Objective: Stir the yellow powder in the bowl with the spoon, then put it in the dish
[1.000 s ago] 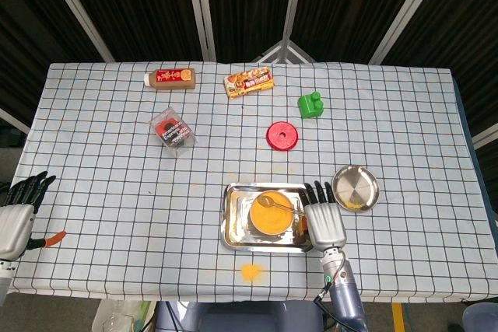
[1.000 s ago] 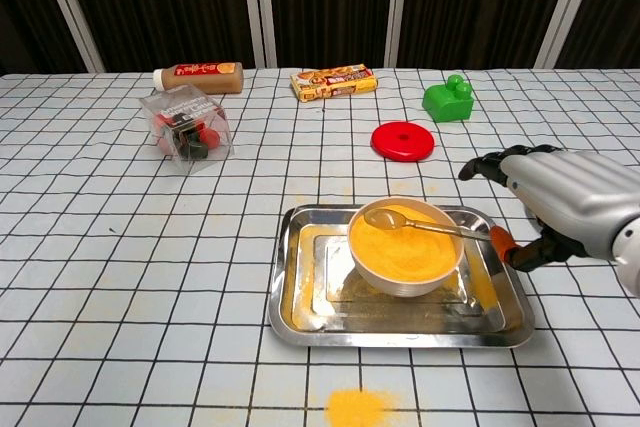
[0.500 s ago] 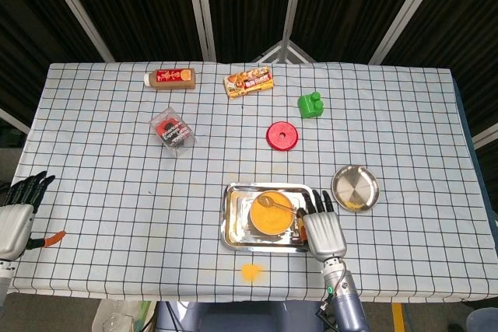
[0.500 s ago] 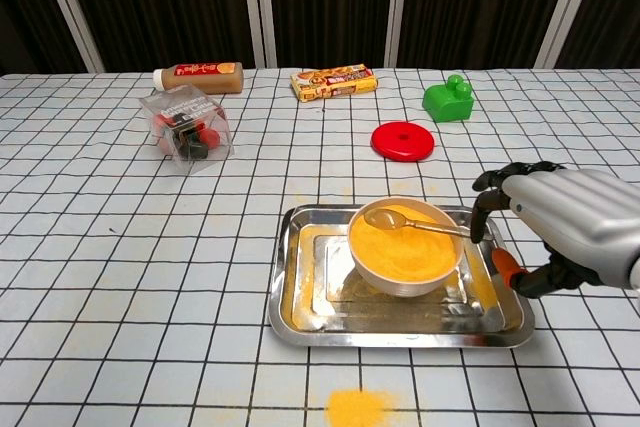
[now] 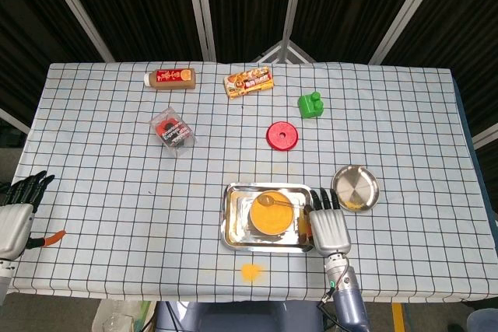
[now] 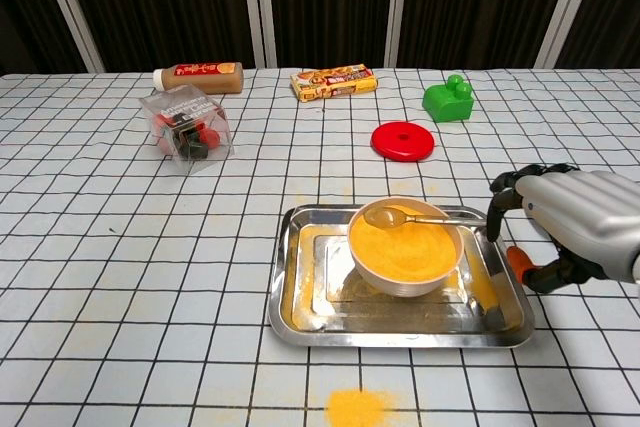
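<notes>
A white bowl (image 6: 405, 252) of yellow powder stands in a steel tray (image 6: 300, 297), also seen from above as bowl (image 5: 270, 215) and tray (image 5: 232, 227). The spoon (image 6: 400, 215) lies across the powder, its scoop at the far rim and its handle pointing right. My right hand (image 6: 580, 232) hovers at the tray's right edge, with fingertips (image 6: 497, 209) curled down just past the handle's end and the thumb held apart; nothing is visibly gripped. The round steel dish (image 5: 355, 188) sits right of the tray, beyond my right hand (image 5: 329, 227). My left hand (image 5: 15, 215) rests open at the table's left edge.
Spilled yellow powder (image 6: 357, 407) lies in front of the tray. Farther back are a red disc (image 6: 403, 140), a green block (image 6: 448, 99), a snack box (image 6: 334, 81), a brown bottle (image 6: 197, 77) and a clear box (image 6: 187, 127).
My right hand has shifted slightly right. The spoon handle has swung from pointing down-right to lying nearly level across the bowl's rim. The left hand has not moved.
</notes>
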